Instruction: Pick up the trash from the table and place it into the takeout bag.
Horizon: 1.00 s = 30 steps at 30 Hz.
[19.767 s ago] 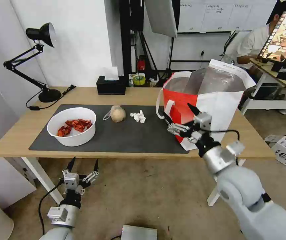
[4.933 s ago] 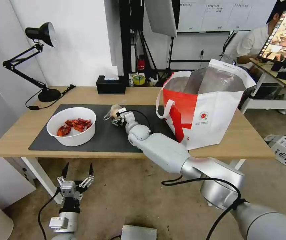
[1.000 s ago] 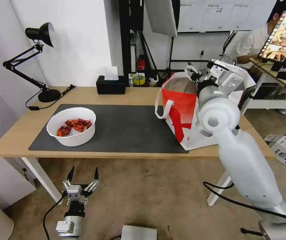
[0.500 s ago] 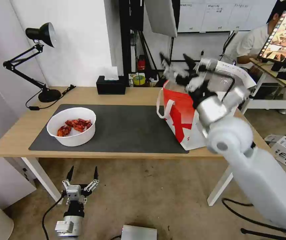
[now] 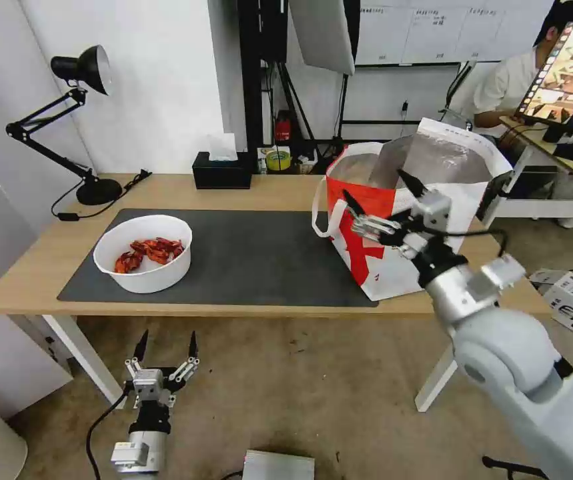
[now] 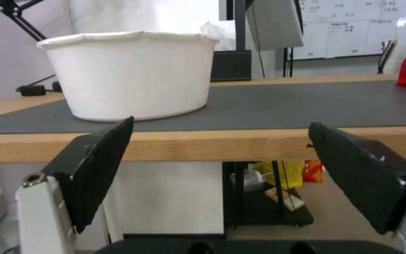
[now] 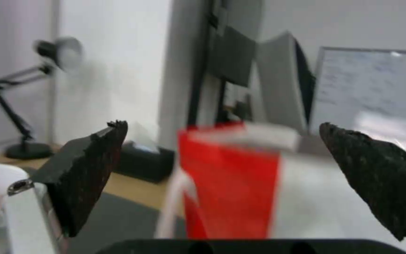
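- Nearest, the left gripper (image 5: 165, 343) hangs low in front of the table's near edge, about level with the tabletop — fingers spread wide, nothing between them.
- The right gripper (image 5: 385, 201) hovers in front of the takeout bag's red panel, at about the height of the bag's mouth; its two black fingers stand wide apart and hold nothing.
- On the table (image 5: 39, 267), the white bowl of crayfish shells (image 5: 143, 252) sits at the left end of the dark grey mat (image 5: 259, 260), well apart from the takeout bag (image 5: 433, 220) on the right end.
- My judgement: the bowl is the trash left to fetch. It is wide, open-topped and loosely filled, so a grip on the rim wall, a level carry and a slow lowering into the foil-lined mouth would keep the shells from spilling.
- The left gripper, just beside the bowl's end of the table, looks the better placed for that reach.
- Writing: the bag's red cross-like mark is partly hidden by the gripper; the whiteboard sheets behind are too small to read.
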### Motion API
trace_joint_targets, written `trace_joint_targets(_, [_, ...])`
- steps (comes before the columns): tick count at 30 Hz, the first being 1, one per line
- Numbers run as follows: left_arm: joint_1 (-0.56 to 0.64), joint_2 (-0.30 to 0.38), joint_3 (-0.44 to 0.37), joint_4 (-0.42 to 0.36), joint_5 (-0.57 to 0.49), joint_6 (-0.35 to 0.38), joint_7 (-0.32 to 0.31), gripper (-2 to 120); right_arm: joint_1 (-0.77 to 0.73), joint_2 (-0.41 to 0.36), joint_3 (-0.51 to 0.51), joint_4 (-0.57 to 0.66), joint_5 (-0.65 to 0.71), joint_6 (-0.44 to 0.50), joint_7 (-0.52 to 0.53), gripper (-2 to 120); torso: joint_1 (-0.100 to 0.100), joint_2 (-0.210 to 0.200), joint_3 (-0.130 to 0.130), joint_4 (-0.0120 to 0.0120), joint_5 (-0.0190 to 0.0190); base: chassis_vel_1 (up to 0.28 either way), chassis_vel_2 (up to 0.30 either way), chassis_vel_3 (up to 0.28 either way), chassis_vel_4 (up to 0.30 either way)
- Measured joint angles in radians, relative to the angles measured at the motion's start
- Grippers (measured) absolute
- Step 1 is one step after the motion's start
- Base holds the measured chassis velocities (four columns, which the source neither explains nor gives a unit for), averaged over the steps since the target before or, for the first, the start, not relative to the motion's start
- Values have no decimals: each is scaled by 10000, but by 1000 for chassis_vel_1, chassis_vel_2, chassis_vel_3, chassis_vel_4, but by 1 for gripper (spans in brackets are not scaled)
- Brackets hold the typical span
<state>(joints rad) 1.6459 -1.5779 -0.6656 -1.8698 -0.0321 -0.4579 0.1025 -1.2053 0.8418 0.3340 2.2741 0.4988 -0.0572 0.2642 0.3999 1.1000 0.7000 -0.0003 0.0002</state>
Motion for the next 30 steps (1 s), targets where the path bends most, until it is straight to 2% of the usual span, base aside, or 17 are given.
trace_joint_targets(2, [8, -4, -1, -10, 1, -6, -1, 100, -451, 124, 159, 6, -278, 206, 69, 100, 0, 0, -1, 3, -2, 0, 0, 0, 0])
trace_joint_targets(5, [16, -5, -1, -25, 1, -16, -1, 100, -1868, 707, 420, -16, -1360, 1154, 117, 100, 0, 0, -1, 3, -2, 0, 0, 0, 0])
trace_joint_targets(13, [21, 3, -17, -53, -6, -23, 2, 100, -4153, 1791, 260, -327, -2963, 2528, 334, 100, 0, 0, -1, 3, -3, 0, 0, 0, 0])
trace_joint_targets(19, [5, 7, -19, -12, -18, -35, 2, 100, -4872, 2126, 128, -697, -3436, 2877, 899, 100, 1, 0, -1, 3, -4, 0, 0, 0, 0])
trace_joint_targets(30, [-17, 2, -12, 8, -36, -47, 2, 100, -4982, 2437, -476, -1919, -3434, 3217, 1403, 100, 1, 0, 0, 4, -3, 0, 0, 0, 0])
